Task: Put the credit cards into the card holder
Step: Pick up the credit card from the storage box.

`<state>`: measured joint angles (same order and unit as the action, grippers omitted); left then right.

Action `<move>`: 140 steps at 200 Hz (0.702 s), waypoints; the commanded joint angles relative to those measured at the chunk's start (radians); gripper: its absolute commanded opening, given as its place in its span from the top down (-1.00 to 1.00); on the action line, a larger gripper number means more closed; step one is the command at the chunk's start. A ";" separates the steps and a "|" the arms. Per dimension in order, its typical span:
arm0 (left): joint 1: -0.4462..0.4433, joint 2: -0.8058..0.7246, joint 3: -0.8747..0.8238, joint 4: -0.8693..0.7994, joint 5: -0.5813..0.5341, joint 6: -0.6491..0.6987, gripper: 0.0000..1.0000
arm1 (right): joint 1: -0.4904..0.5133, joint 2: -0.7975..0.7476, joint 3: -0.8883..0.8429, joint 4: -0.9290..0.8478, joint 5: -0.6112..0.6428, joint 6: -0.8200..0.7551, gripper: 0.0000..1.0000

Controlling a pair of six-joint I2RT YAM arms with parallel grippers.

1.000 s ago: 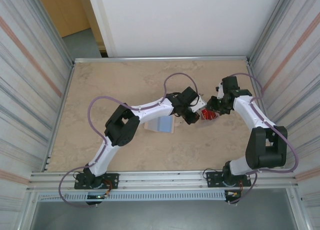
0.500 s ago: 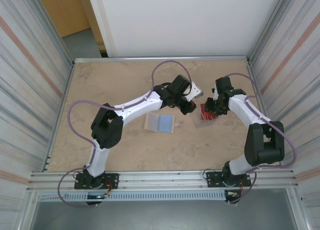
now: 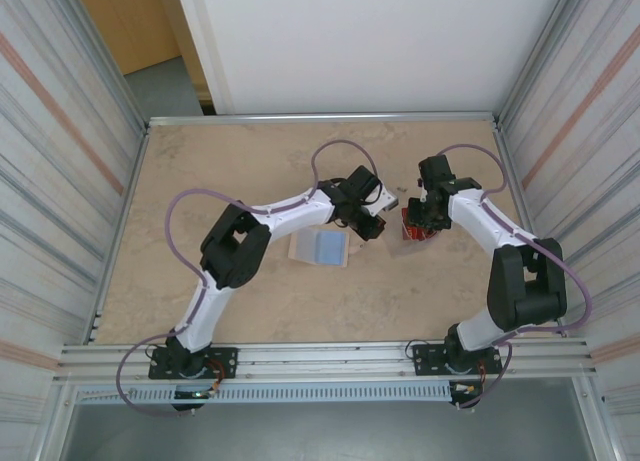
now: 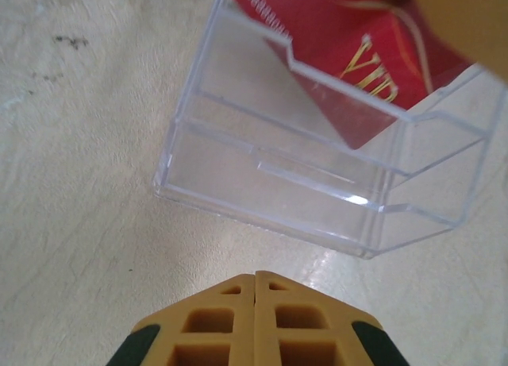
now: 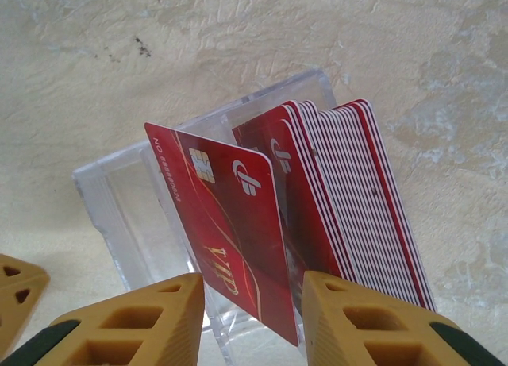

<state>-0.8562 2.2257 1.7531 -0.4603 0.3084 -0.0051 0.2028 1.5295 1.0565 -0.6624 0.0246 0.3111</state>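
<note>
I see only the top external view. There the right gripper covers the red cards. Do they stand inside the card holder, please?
Observer: Yes. In the right wrist view a stack of red cards stands on edge inside the clear card holder.
Operator: Is any card out of line?
Observer: One front card leans away from the stack. Its lower corner sits between the fingers of the right gripper, whose jaws stand apart.
Operator: Does the left gripper hold something?
Observer: No. The left wrist view shows the left gripper shut and empty, apart from the holder.
</note>
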 commanded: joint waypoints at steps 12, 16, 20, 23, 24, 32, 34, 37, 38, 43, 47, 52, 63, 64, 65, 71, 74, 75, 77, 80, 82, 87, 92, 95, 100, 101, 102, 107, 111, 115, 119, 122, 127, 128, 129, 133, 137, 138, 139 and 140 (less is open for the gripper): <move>-0.006 0.023 0.041 0.008 0.023 -0.023 1.00 | 0.009 0.033 0.021 0.003 0.020 0.028 0.26; -0.007 0.026 0.042 0.009 0.023 -0.024 1.00 | 0.010 0.033 0.021 0.004 0.016 0.028 0.26; -0.007 0.029 0.042 0.010 0.024 -0.024 1.00 | 0.010 0.035 0.020 0.007 0.013 0.028 0.26; -0.009 0.030 0.042 0.011 0.024 -0.026 1.00 | 0.010 0.037 0.020 0.009 0.012 0.027 0.26; -0.009 0.031 0.042 0.011 0.024 -0.027 1.00 | 0.010 0.037 0.020 0.009 0.010 0.028 0.26; -0.009 0.037 0.043 0.014 0.025 -0.030 1.00 | 0.010 0.038 0.019 0.013 0.000 0.026 0.26; -0.009 0.037 0.043 0.014 0.025 -0.032 1.00 | 0.010 0.040 0.020 0.014 -0.002 0.026 0.26; -0.009 0.039 0.044 0.016 0.027 -0.033 1.00 | 0.012 0.041 0.020 0.016 -0.006 0.026 0.26; -0.008 0.040 0.045 0.016 0.026 -0.034 1.00 | 0.012 0.042 0.020 0.015 -0.009 0.026 0.26; -0.010 0.045 0.047 0.015 0.028 -0.035 1.00 | 0.011 0.043 0.020 0.017 -0.016 0.025 0.27; -0.010 0.048 0.049 0.015 0.029 -0.036 1.00 | 0.012 0.044 0.020 0.019 -0.021 0.025 0.27; -0.010 0.052 0.052 0.015 0.031 -0.038 1.00 | 0.013 0.044 0.020 0.020 -0.028 0.025 0.27; -0.012 0.059 0.058 0.014 0.032 -0.040 1.00 | 0.014 0.043 0.016 0.027 -0.046 0.025 0.28; -0.012 0.060 0.059 0.014 0.032 -0.040 1.00 | 0.014 0.041 0.016 0.027 -0.047 0.025 0.28; -0.012 0.060 0.060 0.014 0.032 -0.040 1.00 | 0.014 0.041 0.016 0.028 -0.049 0.025 0.28; -0.011 0.064 0.064 0.014 0.031 -0.041 1.00 | 0.014 0.039 0.015 0.030 -0.062 0.025 0.29; -0.012 0.066 0.066 0.014 0.031 -0.041 1.00 | 0.014 0.037 0.016 0.032 -0.065 0.026 0.30; -0.012 0.067 0.066 0.014 0.031 -0.041 1.00 | 0.014 0.036 0.015 0.033 -0.068 0.026 0.30; -0.012 0.068 0.067 0.015 0.031 -0.041 1.00 | 0.014 0.035 0.014 0.034 -0.073 0.025 0.31; -0.012 0.069 0.069 0.013 0.031 -0.041 1.00 | 0.014 0.033 0.014 0.036 -0.079 0.026 0.31; -0.012 0.071 0.070 0.012 0.031 -0.041 1.00 | 0.014 0.032 0.013 0.036 -0.082 0.026 0.33; -0.012 0.073 0.072 0.012 0.030 -0.039 1.00 | 0.014 0.028 0.011 0.039 -0.092 0.026 0.35; -0.011 0.076 0.076 0.011 0.029 -0.040 1.00 | 0.014 0.025 0.011 0.041 -0.099 0.026 0.37; -0.012 0.078 0.077 0.012 0.029 -0.038 1.00 | 0.014 0.021 0.011 0.043 -0.103 0.026 0.38; -0.012 0.080 0.078 0.011 0.028 -0.039 1.00 | 0.012 0.019 0.010 0.045 -0.111 0.026 0.39; -0.012 0.081 0.078 0.011 0.029 -0.039 1.00 | 0.011 0.019 0.010 0.045 -0.111 0.026 0.39; -0.012 0.081 0.079 0.011 0.029 -0.039 1.00 | 0.012 0.018 0.009 0.045 -0.112 0.026 0.40; -0.012 0.083 0.081 0.011 0.028 -0.039 1.00 | 0.012 0.014 0.009 0.047 -0.119 0.026 0.42; -0.012 0.085 0.082 0.011 0.027 -0.039 1.00 | 0.012 0.014 0.010 0.047 -0.123 0.026 0.43; -0.012 0.086 0.083 0.011 0.026 -0.039 1.00 | 0.011 0.013 0.011 0.047 -0.128 0.027 0.45; -0.012 0.086 0.083 0.011 0.026 -0.038 1.00 | 0.012 0.011 0.009 0.048 -0.132 0.024 0.46; -0.012 0.088 0.082 0.011 0.027 -0.039 1.00 | 0.012 0.010 0.009 0.049 -0.135 0.025 0.48; -0.011 0.089 0.082 0.011 0.027 -0.039 1.00 | 0.012 0.007 0.008 0.050 -0.139 0.025 0.49; -0.011 0.088 0.083 0.011 0.027 -0.039 1.00 | 0.011 0.007 0.008 0.049 -0.140 0.025 0.49; -0.012 0.088 0.082 0.011 0.027 -0.039 1.00 | 0.011 0.006 0.009 0.050 -0.141 0.024 0.50; -0.012 0.088 0.083 0.010 0.027 -0.039 1.00 | 0.010 0.005 0.009 0.050 -0.142 0.025 0.51; -0.012 0.088 0.084 0.011 0.026 -0.039 1.00 | 0.010 0.005 0.008 0.050 -0.143 0.024 0.52; -0.012 0.088 0.083 0.010 0.026 -0.039 1.00 | 0.010 0.004 0.008 0.050 -0.143 0.023 0.52; -0.012 0.088 0.083 0.010 0.026 -0.038 1.00 | 0.009 0.004 0.008 0.050 -0.143 0.023 0.52; -0.011 0.089 0.083 0.010 0.026 -0.039 1.00 | 0.009 0.004 0.008 0.050 -0.143 0.023 0.52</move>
<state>-0.8593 2.2974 1.8008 -0.4484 0.3222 -0.0311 0.2100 1.5536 1.0565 -0.6170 -0.0799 0.3222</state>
